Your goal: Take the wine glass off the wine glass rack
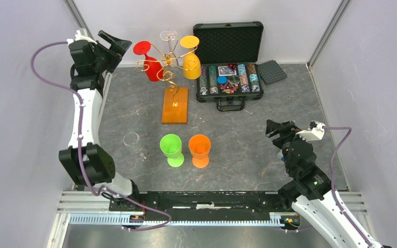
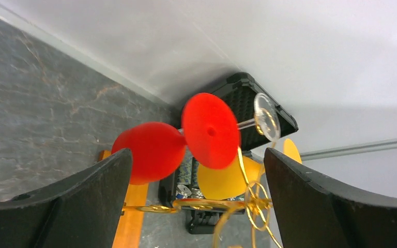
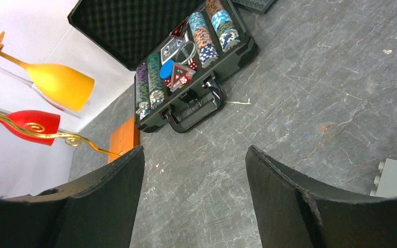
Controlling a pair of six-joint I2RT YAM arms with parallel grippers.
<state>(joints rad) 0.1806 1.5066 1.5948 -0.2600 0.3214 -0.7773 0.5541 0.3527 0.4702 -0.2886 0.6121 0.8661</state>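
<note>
The wine glass rack (image 1: 175, 105) is standing at the far middle of the surface (image 1: 238, 150), left of the black chip case (image 1: 230, 67). A red wine glass (image 1: 153, 68) is hanging bowl down on the rack's left side, a yellow glass (image 1: 192, 64) on its right. The left arm (image 1: 85, 111) is reaching to the far left. The left jaws are wide open just beside the red wine glass, not touching it. The right jaws are gaping at the near right, gripping nothing. A green glass (image 1: 171, 149) and an orange glass (image 1: 200, 150) are standing nearer.

The wine glass rack (image 1: 174, 106) stands just left of the chip case (image 1: 229, 44).
</note>
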